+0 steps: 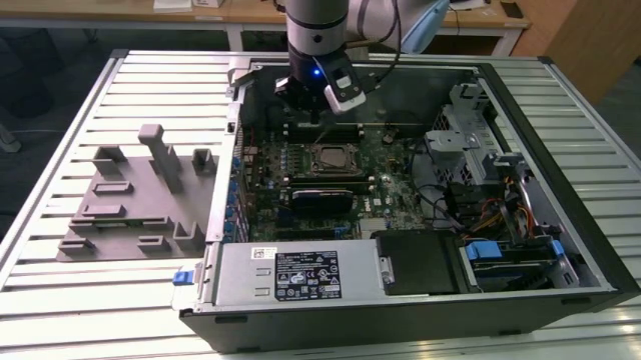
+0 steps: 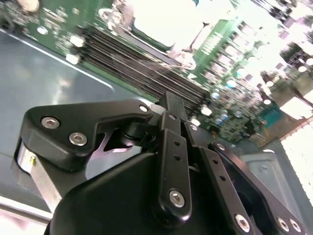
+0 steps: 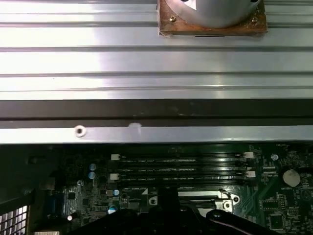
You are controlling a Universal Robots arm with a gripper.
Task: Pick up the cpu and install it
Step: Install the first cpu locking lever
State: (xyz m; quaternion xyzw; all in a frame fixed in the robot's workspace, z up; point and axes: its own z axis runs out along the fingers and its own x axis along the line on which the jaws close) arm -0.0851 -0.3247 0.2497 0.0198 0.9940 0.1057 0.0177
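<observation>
Cpu (image 1: 332,158) sits in motherboard socket inside computer case (image 1: 561,247); gripper (image 1: 312,112) above, holding nothing.

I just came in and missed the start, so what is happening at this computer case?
A single robot arm reaches into an open computer case that lies on a slatted metal table. Its gripper hangs over the motherboard, above the memory slots and next to the processor socket. A pale metal square, apparently the cpu, sits in that socket in the second wrist view. A grey fixture tray lies on the table at the exterior view's left.
</observation>
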